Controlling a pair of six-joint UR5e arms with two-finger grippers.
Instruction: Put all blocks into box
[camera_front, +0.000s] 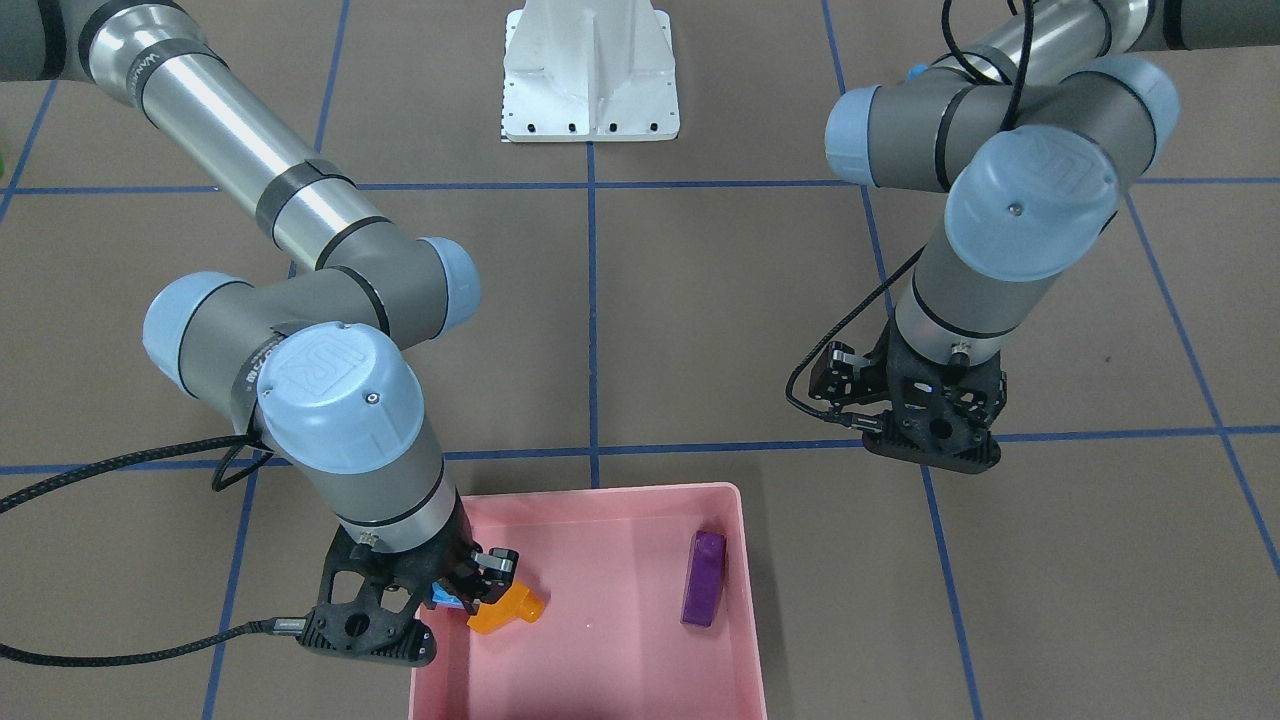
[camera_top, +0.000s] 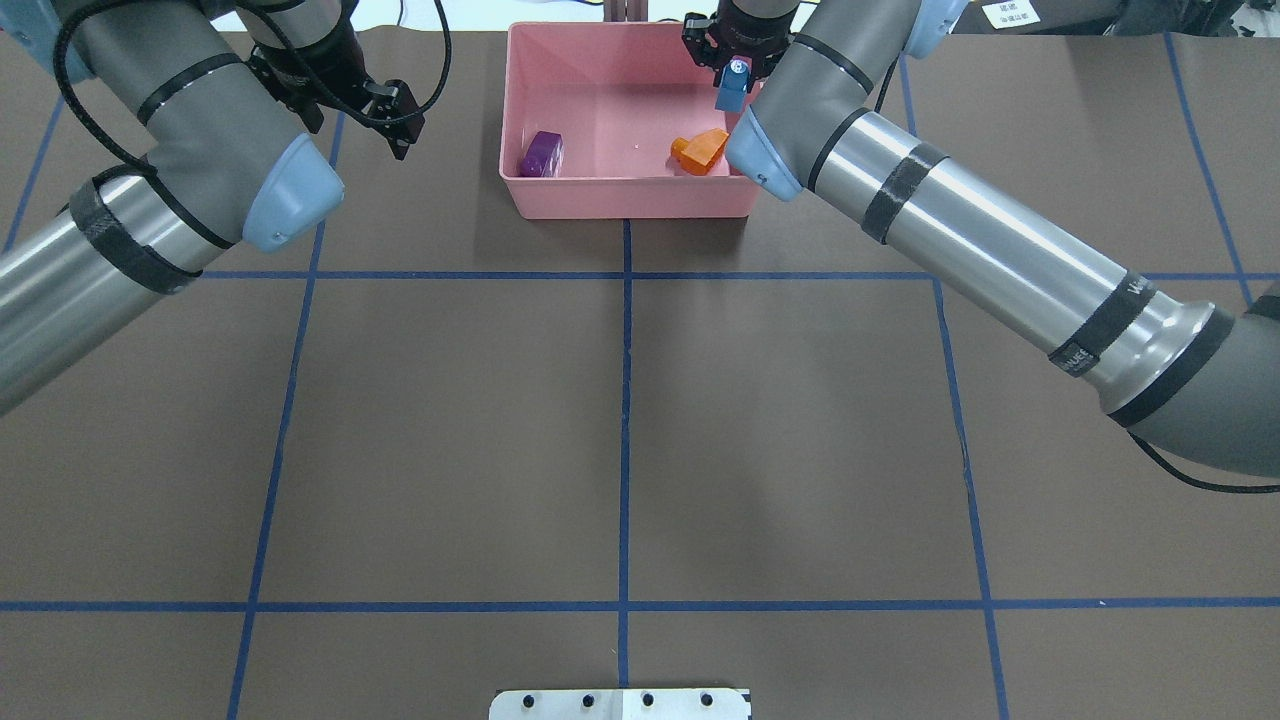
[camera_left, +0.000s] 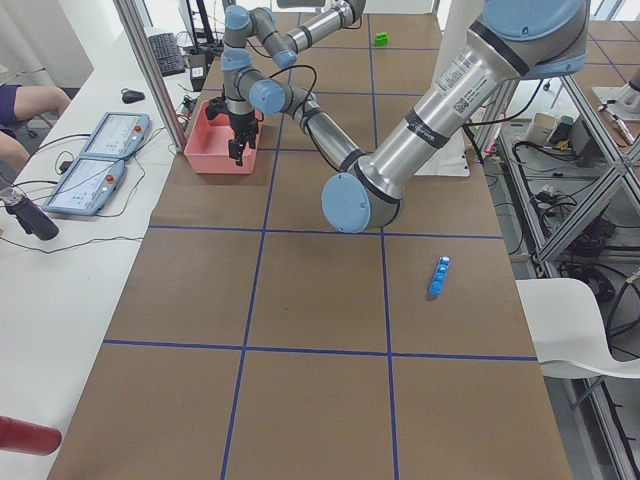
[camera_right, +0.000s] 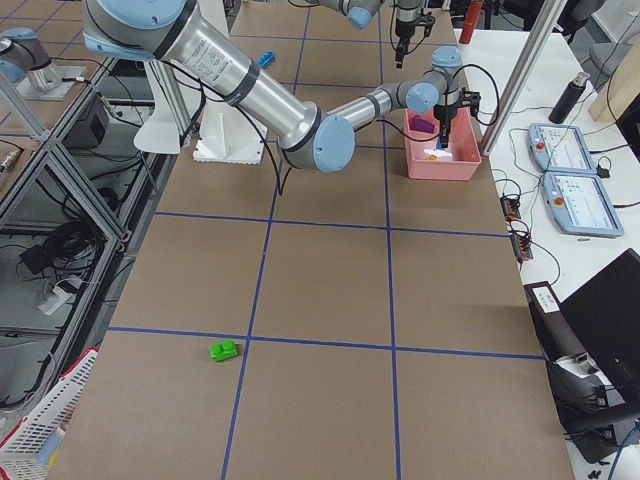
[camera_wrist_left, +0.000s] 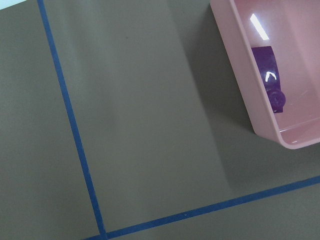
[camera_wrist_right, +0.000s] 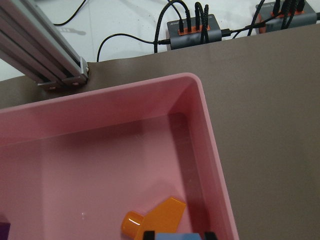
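The pink box (camera_top: 625, 198) stands at the far edge of the table, with the purple brick (camera_top: 541, 153) and the orange brick (camera_top: 700, 150) inside. My right gripper (camera_top: 733, 88) is over the box's right end, shut on the small blue brick (camera_front: 445, 597), just above the orange brick (camera_front: 505, 610). My left gripper (camera_top: 400, 118) hangs over bare table left of the box; it looks open and empty. The green brick (camera_right: 227, 350) and the long blue brick (camera_left: 439, 276) lie far from the box, on opposite ends of the table.
The white metal base (camera_front: 590, 75) stands at the robot's side of the table. Blue tape lines cross the brown table. Cables and a metal rail (camera_wrist_right: 45, 55) run just behind the box's far wall.
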